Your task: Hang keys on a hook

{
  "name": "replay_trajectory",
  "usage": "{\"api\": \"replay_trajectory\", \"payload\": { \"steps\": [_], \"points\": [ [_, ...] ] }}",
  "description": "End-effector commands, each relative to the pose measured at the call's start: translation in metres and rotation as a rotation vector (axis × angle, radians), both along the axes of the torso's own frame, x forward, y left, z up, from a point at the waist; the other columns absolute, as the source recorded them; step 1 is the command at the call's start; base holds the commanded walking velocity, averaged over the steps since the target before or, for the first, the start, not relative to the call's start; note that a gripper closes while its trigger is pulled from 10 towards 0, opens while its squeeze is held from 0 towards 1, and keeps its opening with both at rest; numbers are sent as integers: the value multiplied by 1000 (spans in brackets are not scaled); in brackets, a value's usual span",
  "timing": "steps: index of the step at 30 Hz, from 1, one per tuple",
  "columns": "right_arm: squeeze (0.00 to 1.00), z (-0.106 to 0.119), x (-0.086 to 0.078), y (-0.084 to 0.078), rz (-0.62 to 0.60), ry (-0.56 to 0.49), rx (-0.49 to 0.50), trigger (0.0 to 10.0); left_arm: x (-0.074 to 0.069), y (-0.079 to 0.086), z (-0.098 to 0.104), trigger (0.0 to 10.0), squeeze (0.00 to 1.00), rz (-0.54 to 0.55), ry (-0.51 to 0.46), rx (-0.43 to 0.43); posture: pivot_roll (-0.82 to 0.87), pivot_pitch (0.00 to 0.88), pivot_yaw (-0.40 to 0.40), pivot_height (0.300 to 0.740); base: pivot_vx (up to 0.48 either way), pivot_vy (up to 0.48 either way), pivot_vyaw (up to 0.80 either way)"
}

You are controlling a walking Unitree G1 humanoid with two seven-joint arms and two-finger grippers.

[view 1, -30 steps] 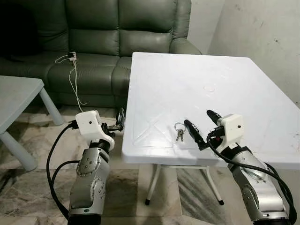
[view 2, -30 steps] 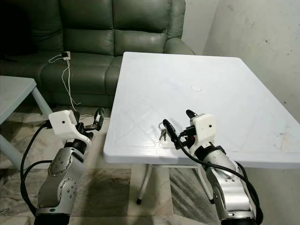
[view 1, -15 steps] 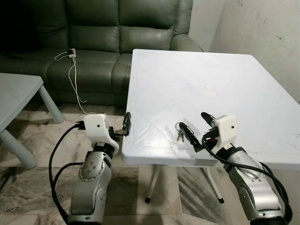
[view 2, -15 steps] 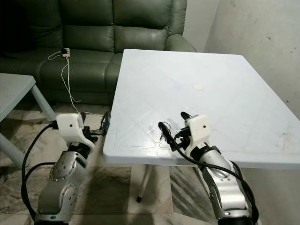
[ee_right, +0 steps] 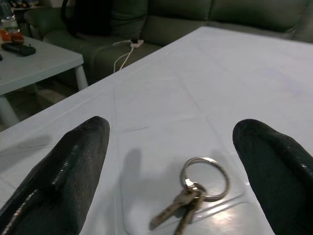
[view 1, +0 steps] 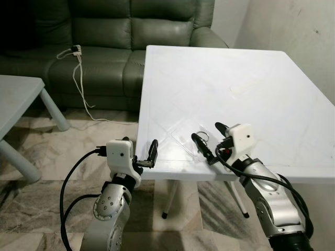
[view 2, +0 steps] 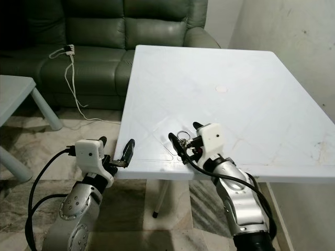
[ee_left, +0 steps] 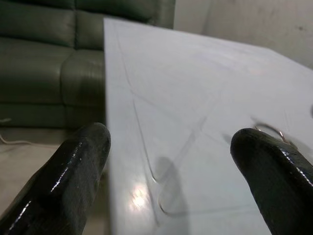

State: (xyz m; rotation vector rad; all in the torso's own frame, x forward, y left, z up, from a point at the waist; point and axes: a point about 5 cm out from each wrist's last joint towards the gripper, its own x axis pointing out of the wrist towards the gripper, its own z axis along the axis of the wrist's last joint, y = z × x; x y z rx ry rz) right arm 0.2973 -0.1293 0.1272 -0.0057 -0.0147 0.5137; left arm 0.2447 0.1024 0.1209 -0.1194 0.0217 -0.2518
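1. Keys [ee_right: 195, 195] lie flat on the white table [view 1: 246, 78], near its front edge, joined on a round metal ring; no container is in sight, and the bunch sits inside a shallow moulded panel of the tabletop.
2. Right gripper [view 1: 208, 140] hovers low over the table with its two black fingers spread wide; in the right wrist view the keys sit on the tabletop between the two fingertips [ee_right: 73, 161], touched by neither.
3. Left gripper [view 2: 116, 151] is at the table's front left corner, fingers spread apart and holding nothing. One finger [view 1: 152, 150] shows just at the table edge, and in the left wrist view one fingertip is off the table's side while the other is over the tabletop.
4. Ring of the keys [ee_left: 268, 131] peeks past the far fingertip in the left wrist view, well apart from that gripper.
5. Green leather sofa [view 1: 131, 31] stands behind the table, with a white charger and cable [view 1: 78, 68] trailing off its seat to the marble floor [view 1: 63, 157].
6. Small pale side table [view 1: 21, 99] stands on the robot's left, near the sofa.
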Motion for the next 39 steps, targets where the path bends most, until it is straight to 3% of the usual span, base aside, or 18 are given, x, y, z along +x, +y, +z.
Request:
{"api": "replay_trajectory", "payload": {
  "steps": [1,8,19,31,39],
  "points": [
    [0,-1,3,2,-16,25,-7,10000,-4,-4,4,10000,0,-28,-11,21,49,137,-93,740,0,0,0],
    [0,-5,3,19,-71,78,35,10000,-13,-11,4,10000,0,-71,-5,48,54,163,-89,740,0,0,0],
    [0,-10,-9,38,-261,153,43,10000,-21,-11,5,10000,0,-72,22,53,64,203,-81,740,0,0,0],
    [0,-6,-10,36,-361,142,9,10000,-24,-11,5,10000,0,-69,42,51,64,214,-79,740,0,0,0],
    [0,-3,-8,37,-353,129,10,9686,-23,-12,6,10000,0,-64,43,47,65,211,-81,740,0,0,0]
  ]
}}
